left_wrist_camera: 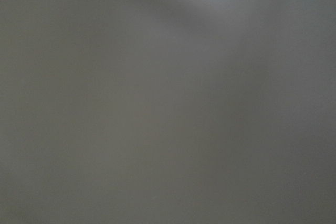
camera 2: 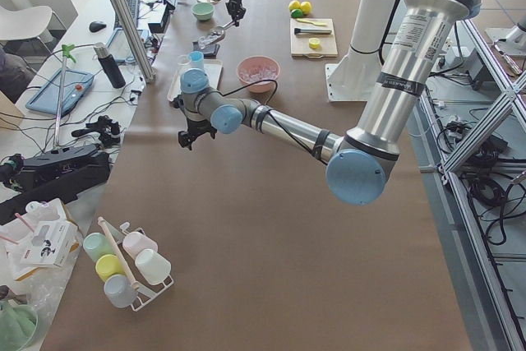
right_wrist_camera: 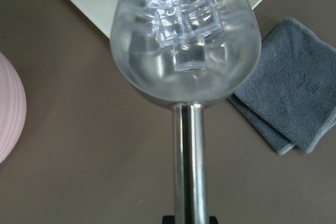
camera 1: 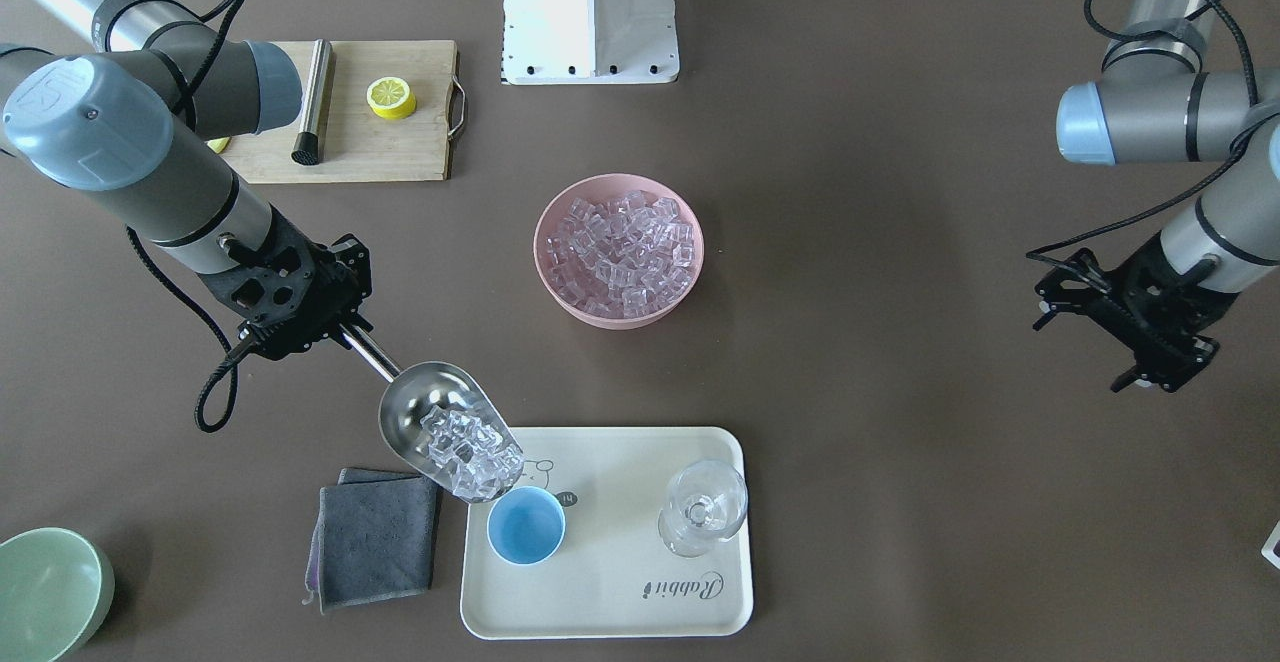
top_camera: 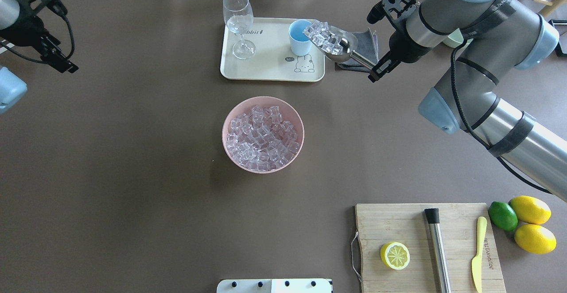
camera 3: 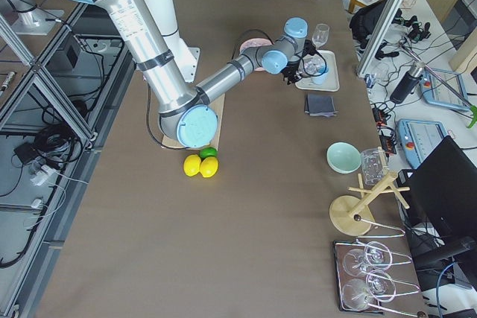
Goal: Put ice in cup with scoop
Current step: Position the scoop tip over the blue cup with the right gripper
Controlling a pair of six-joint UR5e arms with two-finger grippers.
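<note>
My right gripper [camera 1: 350, 332] is shut on the thin rod handle of the silver scoop [camera 1: 425, 412]. The scoop holds several clear ice cubes [camera 1: 470, 454] piled toward its front lip. The lip hangs at the rim of the small light-blue cup [camera 1: 526, 528], which stands on the cream tray [camera 1: 640, 602]; the cup's inside shows only blue. The overhead view shows the scoop [top_camera: 343, 47], its ice [top_camera: 323, 35] and the cup [top_camera: 297, 43]. The right wrist view shows the scoop [right_wrist_camera: 157, 74] with ice [right_wrist_camera: 181, 19] in it. More ice fills the pink bowl [camera 1: 600, 314]. My left gripper [camera 1: 1088, 344] is open and empty, far off.
A clear stemmed glass [camera 1: 703, 507] stands on the tray beside the cup. A folded grey cloth [camera 1: 372, 537] lies under the scoop's side. A pale green bowl [camera 1: 45, 592] sits at the corner. A cutting board [camera 1: 380, 142] holds a lemon half [camera 1: 391, 97] and a steel cylinder [camera 1: 314, 100].
</note>
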